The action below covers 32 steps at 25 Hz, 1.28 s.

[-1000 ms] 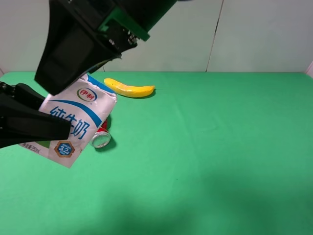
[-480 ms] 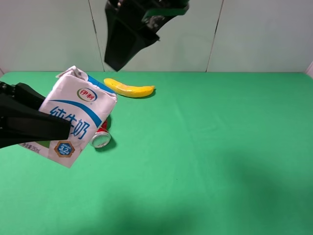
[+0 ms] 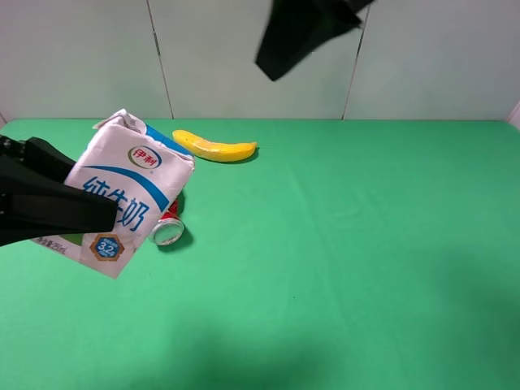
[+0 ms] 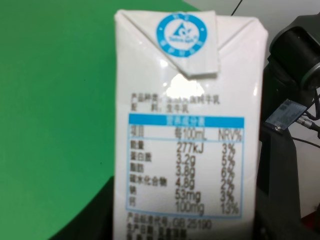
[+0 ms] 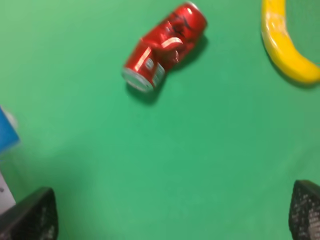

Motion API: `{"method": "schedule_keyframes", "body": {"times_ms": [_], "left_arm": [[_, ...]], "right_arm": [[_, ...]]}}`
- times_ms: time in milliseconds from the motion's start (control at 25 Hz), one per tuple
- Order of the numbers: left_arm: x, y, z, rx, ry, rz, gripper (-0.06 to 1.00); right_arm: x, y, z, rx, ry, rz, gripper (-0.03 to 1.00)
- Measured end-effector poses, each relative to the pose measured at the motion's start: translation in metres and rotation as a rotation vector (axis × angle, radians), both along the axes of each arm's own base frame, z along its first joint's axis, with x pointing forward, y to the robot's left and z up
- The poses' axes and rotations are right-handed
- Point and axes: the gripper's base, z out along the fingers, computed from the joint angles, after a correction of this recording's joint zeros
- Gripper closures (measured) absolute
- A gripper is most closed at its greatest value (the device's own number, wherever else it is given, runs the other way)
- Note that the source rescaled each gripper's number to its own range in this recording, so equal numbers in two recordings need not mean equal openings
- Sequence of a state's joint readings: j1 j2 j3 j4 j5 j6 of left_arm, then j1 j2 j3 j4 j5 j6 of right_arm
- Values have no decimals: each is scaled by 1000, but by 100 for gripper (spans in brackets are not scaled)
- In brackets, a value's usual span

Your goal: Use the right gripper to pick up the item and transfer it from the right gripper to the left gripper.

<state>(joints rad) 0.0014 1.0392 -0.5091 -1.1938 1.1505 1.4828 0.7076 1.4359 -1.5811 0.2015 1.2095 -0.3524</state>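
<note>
At the left of the exterior high frame, the small white milk carton with blue lettering is held up over the green desk. It is tilted: its long axis runs on a steep diagonal, the gabled top pointing to the upper right and the base to the lower left, with the printed front turned to the camera. The black left gripper reaches in from the left edge, its fingers clamped on the carton's lower half. In the left wrist view the carton's nutrition panel fills the frame.

The black right gripper hangs at the top centre, well apart from the carton; the right wrist view shows its fingers spread wide with nothing between them.

A red soda can lies on its side, partly behind the carton's lower right edge. A yellow banana lies beyond it.
</note>
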Motion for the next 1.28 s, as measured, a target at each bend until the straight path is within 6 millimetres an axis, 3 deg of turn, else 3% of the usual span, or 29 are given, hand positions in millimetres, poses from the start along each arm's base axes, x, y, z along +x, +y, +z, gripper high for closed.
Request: {"method": "schedule_keyframes", "body": {"times_ms": [520,760,1280], "left_arm": [[0,0,0,0,0,0,94],[0,0,0,0,0,0,94],[0,0,0,0,0,0,94]], "right_arm": [[-65,-76,-31,73,-82,-254,-3],[-100,-108,-46,129,-130,-286,-3],[-171,-168,-101,247,-247,-291,-3]]}}
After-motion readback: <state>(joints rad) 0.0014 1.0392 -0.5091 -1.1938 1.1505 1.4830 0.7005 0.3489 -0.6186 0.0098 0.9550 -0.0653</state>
